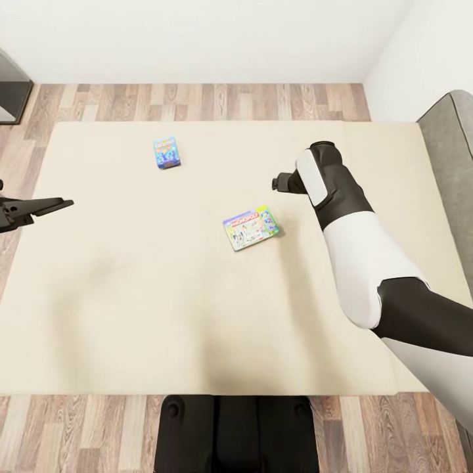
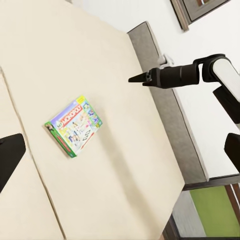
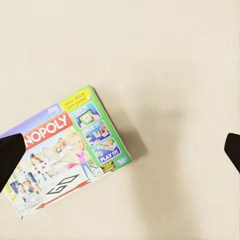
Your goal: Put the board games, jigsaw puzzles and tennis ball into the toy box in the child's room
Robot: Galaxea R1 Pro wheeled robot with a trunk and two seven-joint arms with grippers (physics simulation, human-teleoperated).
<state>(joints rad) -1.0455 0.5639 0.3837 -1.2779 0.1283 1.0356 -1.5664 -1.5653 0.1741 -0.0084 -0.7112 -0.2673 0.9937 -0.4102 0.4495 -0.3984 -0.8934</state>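
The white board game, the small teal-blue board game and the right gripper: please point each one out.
white board game [image 1: 250, 227], head view, middle of its lid
teal-blue board game [image 1: 167, 152], head view, middle of its lid
right gripper [image 1: 277, 182], head view, its dark tip

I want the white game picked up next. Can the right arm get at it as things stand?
Probably yes. The right gripper hangs open over the bed, just beyond the white game, which lies flat with bare mattress all round it. Nothing stands between them; the gripper would need to shift over it and come down.
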